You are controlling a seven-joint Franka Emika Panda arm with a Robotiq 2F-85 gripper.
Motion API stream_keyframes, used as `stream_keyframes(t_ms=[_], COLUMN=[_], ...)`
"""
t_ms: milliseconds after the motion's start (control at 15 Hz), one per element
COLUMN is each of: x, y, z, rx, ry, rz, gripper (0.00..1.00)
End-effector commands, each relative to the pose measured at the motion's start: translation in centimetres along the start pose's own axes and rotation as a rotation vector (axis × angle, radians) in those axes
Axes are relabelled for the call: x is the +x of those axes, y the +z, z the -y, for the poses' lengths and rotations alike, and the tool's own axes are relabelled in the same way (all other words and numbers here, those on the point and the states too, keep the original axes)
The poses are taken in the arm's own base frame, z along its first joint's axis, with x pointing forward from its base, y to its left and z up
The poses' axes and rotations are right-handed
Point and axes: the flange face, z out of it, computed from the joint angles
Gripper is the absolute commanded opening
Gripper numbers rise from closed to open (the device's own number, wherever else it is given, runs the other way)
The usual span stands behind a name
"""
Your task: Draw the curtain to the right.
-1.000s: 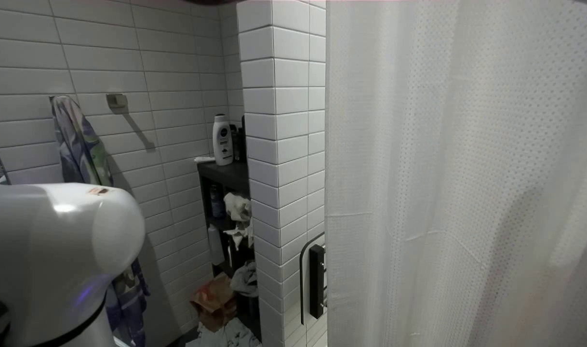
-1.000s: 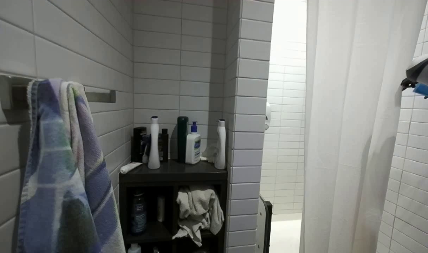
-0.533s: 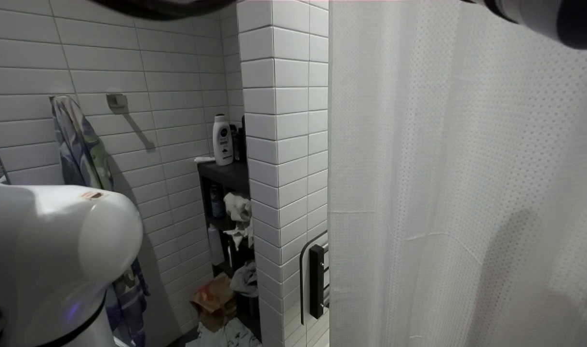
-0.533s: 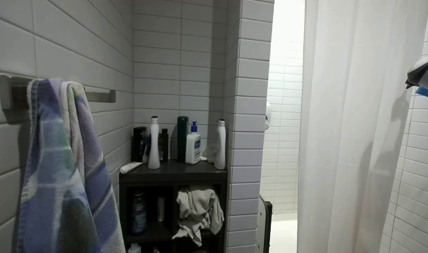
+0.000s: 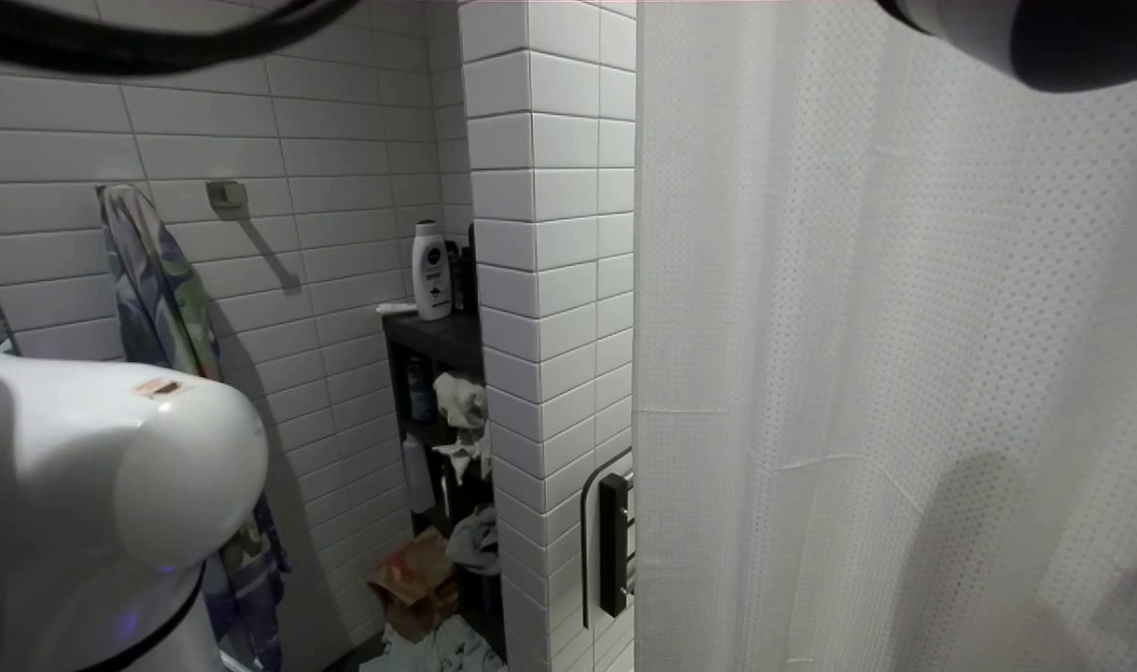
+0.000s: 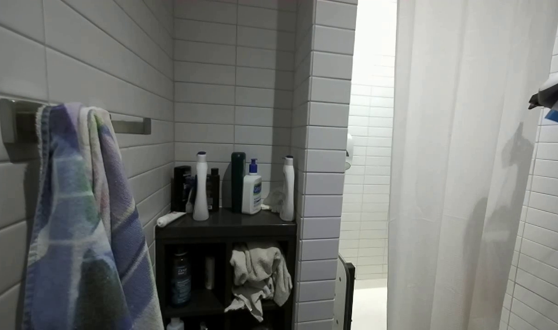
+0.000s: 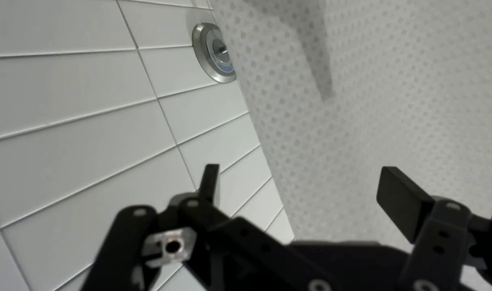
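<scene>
In an exterior view the curtain [image 6: 453, 160] hangs past the right edge of the dark shelf top [image 6: 233, 222]. The gripper [image 7: 304, 186] is empty, jaws wide apart. The curtain looks light and floppy; pinch its side edge, though I can't tell how near.

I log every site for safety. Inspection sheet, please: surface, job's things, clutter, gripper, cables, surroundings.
Surface: dark shelf, upright bottles and a lying tube on top.
Job's things: white curtain hangs in vertical folds; an exterior view shows a gap between it and the tiled column.
Clutter: cloth spilling from a shelf compartment; brown bag low by the shelf.
Gripper: open; no grip on the curtain seen.
Cables: dark curved band high in an exterior view, perhaps a cable.
Surroundings: tiled walls; patterned towel on a metal rail.
</scene>
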Motion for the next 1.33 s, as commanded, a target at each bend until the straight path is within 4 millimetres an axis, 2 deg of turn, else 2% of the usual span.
stream_keyframes(t_ms=[0,333,667,1267], x=[-1.2,-3.1,-4.4,-6.7], y=[-1.9,-2.7,-3.7,-5.4], z=[1.9,5.3,7.7,9.6], rx=[0.117,0.256,0.334,0.414], ry=[-0.097,-0.237,-0.31,-0.39], rz=[-0.002,0.022,0.006,-0.019], gripper=[1.0,1.0,1.0,1.0])
